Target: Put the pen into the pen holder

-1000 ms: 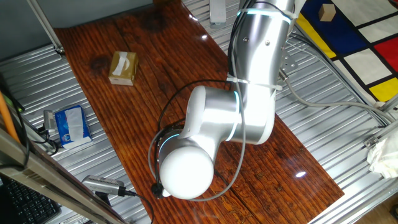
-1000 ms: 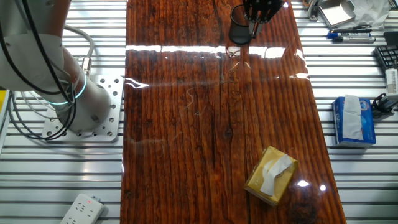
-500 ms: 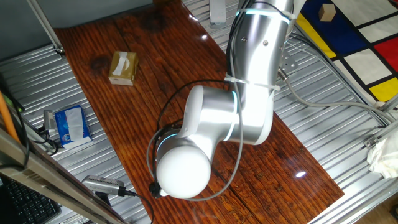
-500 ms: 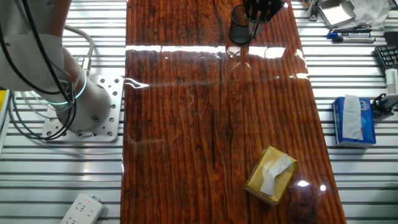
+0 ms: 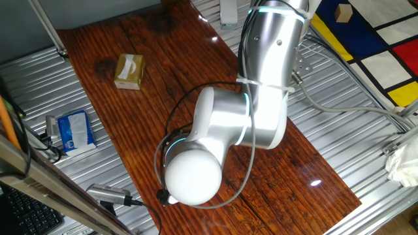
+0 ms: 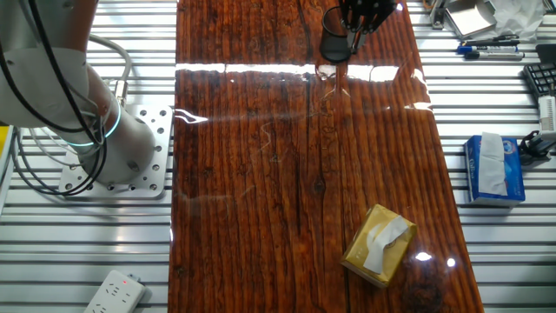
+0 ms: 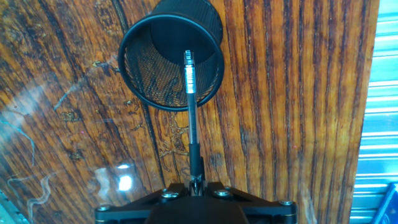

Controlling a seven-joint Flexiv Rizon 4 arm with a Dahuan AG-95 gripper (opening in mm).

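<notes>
One fixed view: white and silver arm (image 5: 251, 111) hides the cup; tan box (image 5: 128, 70) sits near the table's (image 5: 163, 91) far left edge.

Other fixed view: black cup (image 6: 334, 45) by the far edge, gripper (image 6: 356, 24) just above it.

Hand view: thin dark pen (image 7: 191, 118), silver band near its tip, pinched between closed fingers (image 7: 177, 190), tip over the round mesh cup's (image 7: 171, 56) opening. Glossy, streaked red-brown wood.

- We see the arm (image 5: 261, 85) built of smooth silver and white rounded segments, with a thin glowing cyan ring at each joint.
- A black cable (image 5: 171, 124) loops along it.
- Its base plate (image 6: 130, 156), at nine o'clock, is white with holes.
- The gripper (image 7: 194, 200) is black, with four silver screws.
</notes>
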